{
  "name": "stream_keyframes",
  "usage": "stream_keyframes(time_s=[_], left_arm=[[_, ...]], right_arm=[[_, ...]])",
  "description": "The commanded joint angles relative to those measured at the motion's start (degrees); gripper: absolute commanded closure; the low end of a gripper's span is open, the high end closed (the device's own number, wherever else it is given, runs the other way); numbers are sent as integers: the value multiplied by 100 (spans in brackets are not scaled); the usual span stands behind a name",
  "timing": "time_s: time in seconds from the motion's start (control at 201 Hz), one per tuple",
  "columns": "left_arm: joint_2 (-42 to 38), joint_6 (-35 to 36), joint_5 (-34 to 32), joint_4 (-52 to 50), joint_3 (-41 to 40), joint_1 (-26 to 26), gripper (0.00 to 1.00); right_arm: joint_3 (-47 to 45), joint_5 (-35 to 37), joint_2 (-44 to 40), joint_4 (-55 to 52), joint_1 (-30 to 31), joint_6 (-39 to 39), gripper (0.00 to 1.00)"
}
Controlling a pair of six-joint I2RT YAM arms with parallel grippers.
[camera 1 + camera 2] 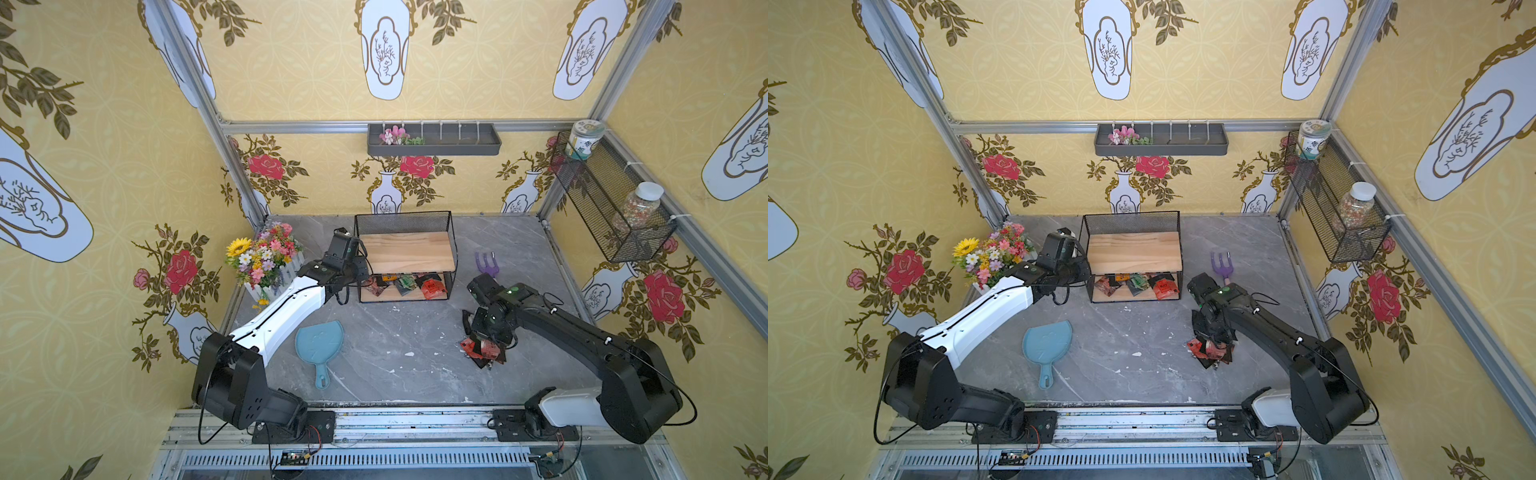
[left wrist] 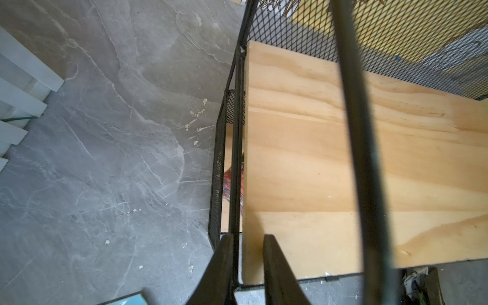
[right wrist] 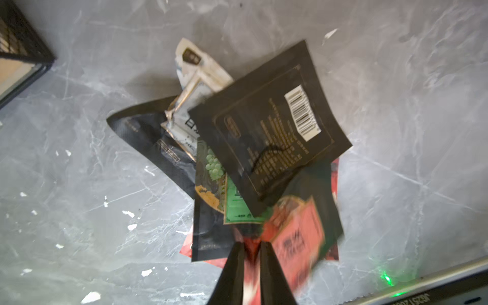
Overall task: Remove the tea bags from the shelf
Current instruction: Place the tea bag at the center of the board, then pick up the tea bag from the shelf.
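1. Progress: I judge the task about half done. A heap of small flat foil tea bags lies on the grey marble-patterned tabletop, in front of the shelf toward the right arm's side and well apart from it.
2. Outstanding: on the two-tier black wire shelf with mesh back, the upper light wooden board is bare. The lower board carries a row of shelf sachets, about five in both top views: red-brown, orange, green, black and red. The upper board may hide more.
3. Right gripper: it hangs directly over the heap with its fingers a slit apart and red foil showing in the slit. I cannot tell whether anything is pinched.
4. Left gripper: it sits at the shelf's left front corner, fingers narrowly apart astride the black corner wire. I cannot tell whether they clamp it.
5. Condition of the heap, right wrist view:
   - The sachets overlap crookedly.
   - A black sachet with a white barcode label lies uppermost and tilted.
   - A green-labelled sachet lies beneath it.
   - A crumpled silver-white sachet sticks out at the far edge.
   - A red sachet beside the fingers is blurred.
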Motion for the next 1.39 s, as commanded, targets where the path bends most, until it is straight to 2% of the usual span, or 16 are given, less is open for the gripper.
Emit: stream_keyframes(time_s=[0.0, 0.065, 0.324, 0.503, 0.597, 0.762, 0.881, 0.991, 1.09, 1.155, 1.389], left_arm=[[14, -20, 76, -178, -29, -1, 75], [18, -24, 84, -183, -20, 4, 75], [25, -21, 113, -183, -3, -1, 75], [59, -36, 169, -175, 34, -1, 75], [71, -65, 200, -178, 38, -2, 75], [97, -90, 260, -175, 29, 1, 75], [80, -99, 286, -179, 7, 1, 75], [57, -99, 310, -178, -2, -1, 75], [36, -85, 330, -187, -11, 0, 75], [40, -73, 356, -192, -8, 3, 75], [48, -23, 364, -186, -4, 3, 75]], right_arm=[[-18, -125, 17, 90, -24, 52, 76], [-1, -156, 8, 101, -28, 63, 73], [157, -336, -305, 216, -27, 174, 71], [35, -807, -517, 852, 106, 753, 71], [-163, -950, -577, 1731, 441, 1301, 71], [-668, -771, -372, 3635, 955, 2602, 68], [-1231, -264, 95, 5193, 1158, 3733, 63], [-1647, 216, 577, 6635, 1202, 4416, 60], [-1867, 481, 1097, 7907, 1104, 4656, 59], [-1842, 356, 1452, 8511, 983, 4635, 58], [-1809, 163, 1986, 9297, 837, 4704, 56]])
